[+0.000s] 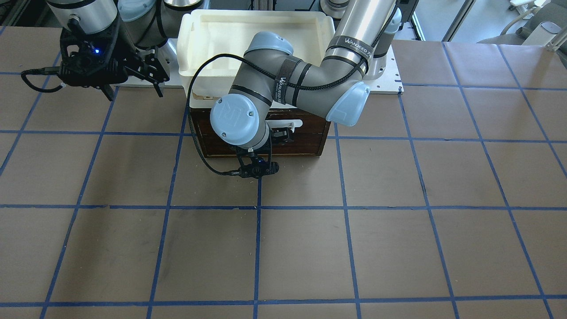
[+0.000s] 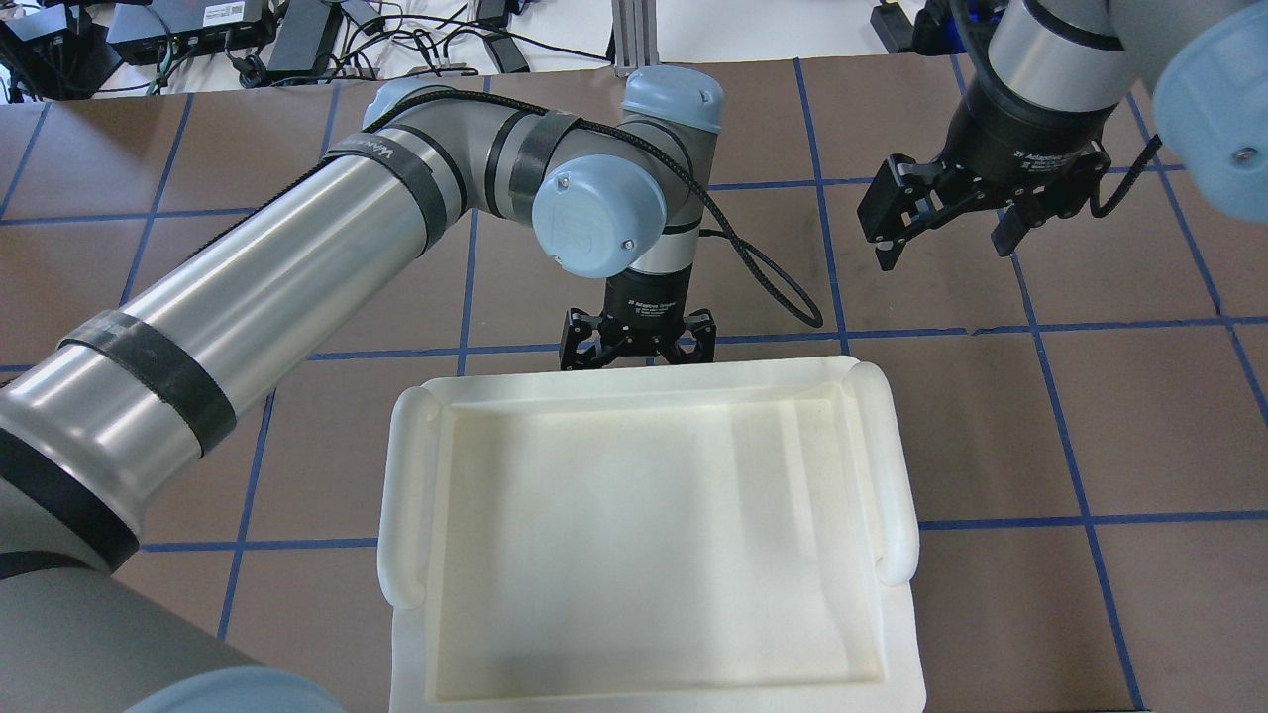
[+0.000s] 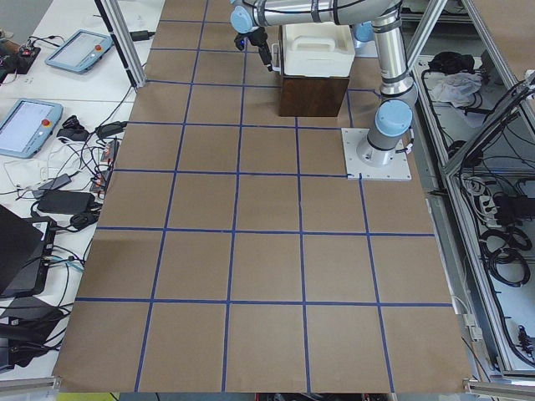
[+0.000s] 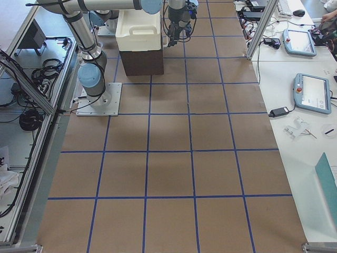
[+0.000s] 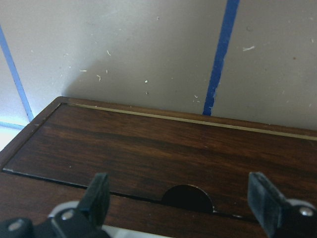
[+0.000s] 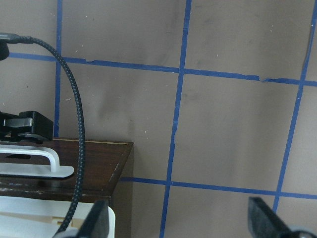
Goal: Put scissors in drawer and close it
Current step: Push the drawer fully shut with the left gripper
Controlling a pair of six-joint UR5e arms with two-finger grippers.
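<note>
1. The scissors show in no view. Whether they already lie inside the drawer cannot be told.
2. The drawer (image 1: pixel 305 144) sits under a white bin (image 2: pixel 396 495) on the table (image 1: pixel 398 230), with its dark front facing away from the robot. No pale inside shows, so it looks pushed in or nearly so.
3. Its white handle (image 1: pixel 293 123) runs side to side across that front.
4. The left gripper (image 5: pixel 178 181) hangs right at the handle. Its fingers are spread to either side of the front's middle and hold nothing.
5. The right gripper (image 2: pixel 946 243) is well apart, off to the robot's right over bare table, likewise spread and empty.
6. The left arm is by far the nearer. Any push left to make would likely run from the front toward the robot's base, square to the handle's long axis.
</note>
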